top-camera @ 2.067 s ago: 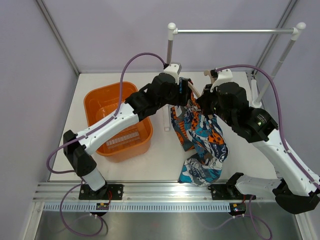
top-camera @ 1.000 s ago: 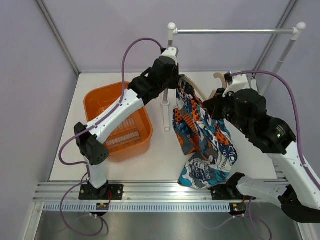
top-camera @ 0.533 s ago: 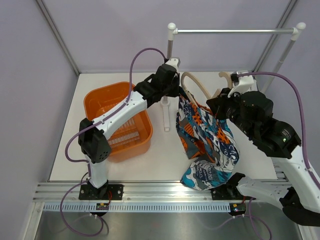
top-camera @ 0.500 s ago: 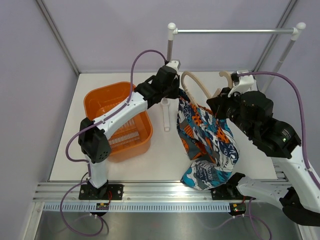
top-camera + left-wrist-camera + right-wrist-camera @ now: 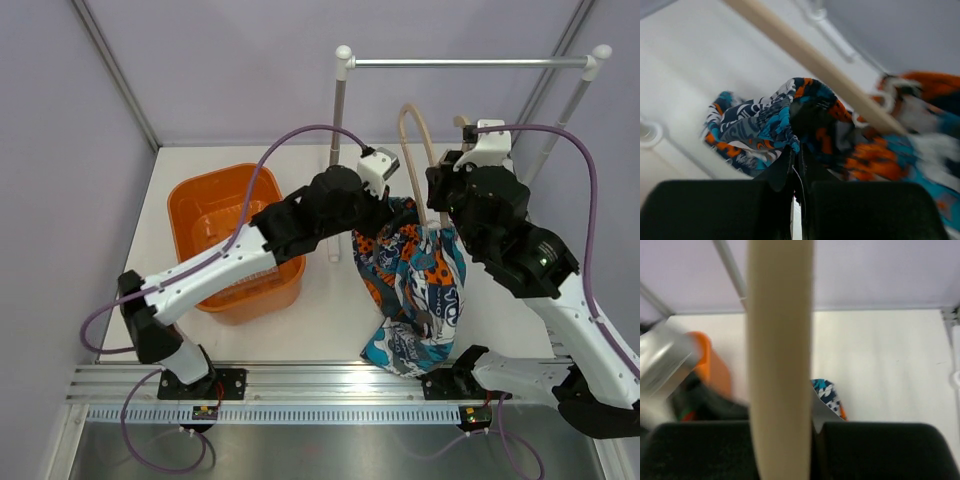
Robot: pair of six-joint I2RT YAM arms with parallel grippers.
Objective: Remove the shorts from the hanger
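Observation:
The shorts, a busy blue, teal, orange and white print, hang in a bunch between the two arms, their lower end resting near the table's front edge. My left gripper is shut on a fold of the shorts at their top left; its jaws pinch the cloth. The pale beige hanger stands nearly upright above the shorts, cloth still around its lower part. My right gripper is shut on the hanger, whose bar fills the gap between the fingers. The hanger crosses the left wrist view diagonally.
An orange plastic basket stands at the left under my left forearm. A white metal rail on two posts spans the back, its left post close behind my left gripper. The right post leans at the far right.
My left gripper has swung right and forward with the shorts' top edge. The right gripper has turned the hanger from a slant to nearly upright, and the shorts have bunched lower.

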